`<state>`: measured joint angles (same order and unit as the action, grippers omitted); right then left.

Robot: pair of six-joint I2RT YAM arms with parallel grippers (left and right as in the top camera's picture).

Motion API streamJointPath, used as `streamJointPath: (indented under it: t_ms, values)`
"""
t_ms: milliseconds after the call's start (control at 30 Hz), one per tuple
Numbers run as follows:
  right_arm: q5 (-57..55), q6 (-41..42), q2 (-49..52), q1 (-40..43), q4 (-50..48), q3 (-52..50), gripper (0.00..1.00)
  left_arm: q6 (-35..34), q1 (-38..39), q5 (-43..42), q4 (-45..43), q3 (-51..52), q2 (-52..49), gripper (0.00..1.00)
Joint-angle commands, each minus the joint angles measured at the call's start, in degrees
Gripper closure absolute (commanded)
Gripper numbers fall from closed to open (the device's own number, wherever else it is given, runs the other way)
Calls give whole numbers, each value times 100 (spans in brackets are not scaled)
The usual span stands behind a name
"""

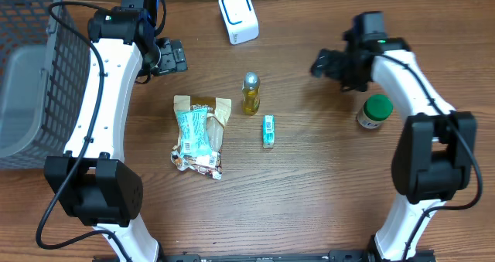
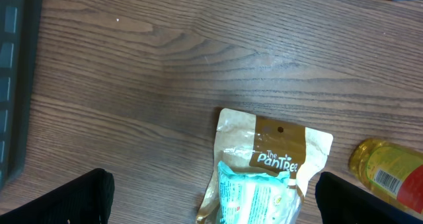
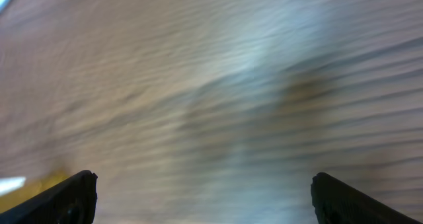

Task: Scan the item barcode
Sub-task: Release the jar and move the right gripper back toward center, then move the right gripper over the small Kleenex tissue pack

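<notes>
Wood-grain table [image 1: 309,192] bears a crinkled pouch [image 1: 199,134]; left end effector [image 1: 174,57] and right end effector [image 1: 319,63] gape empty.

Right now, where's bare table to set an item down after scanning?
Widest bare wood is the front strip, on the robot's side of the snack pouch and teal pack. Another open patch lies between the teal pack and the green-lidded jar. Crowded: the centre, where pouch, yellow bottle and pack sit close, in front of the scanner.

You have one snack pouch [image 1: 199,135], one yellow bottle [image 1: 250,94], one teal packet [image 1: 268,131], one green-lidded jar [image 1: 375,111], one white scanner [image 1: 238,15] and one plastic basket [image 1: 31,76].
</notes>
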<state>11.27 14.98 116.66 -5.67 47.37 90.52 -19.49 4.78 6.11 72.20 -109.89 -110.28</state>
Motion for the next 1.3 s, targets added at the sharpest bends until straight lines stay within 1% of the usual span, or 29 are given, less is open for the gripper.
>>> streamJointPath:
  t_ms: [0,167,667,967,1100,1267]
  values:
    - [83,-24,-50,-457,203,-57,0,22,11,44,-7,-85,11,0]
    - [79,-24,-50,-977,599,-57,0,22,11,44,-7,-85,11,0]
    - [85,0,-50,-1679,1213,-57,0,22,11,44,-7,-85,11,0]
    - [85,2,-50,-1856,1414,-57,0,22,11,44,-7,-85,11,0]
    - [83,330,-50,-1882,1429,-57,0,22,11,44,-7,-85,11,0]
    - [83,326,-50,-1952,1429,-57,0,22,11,44,-7,-85,11,0]
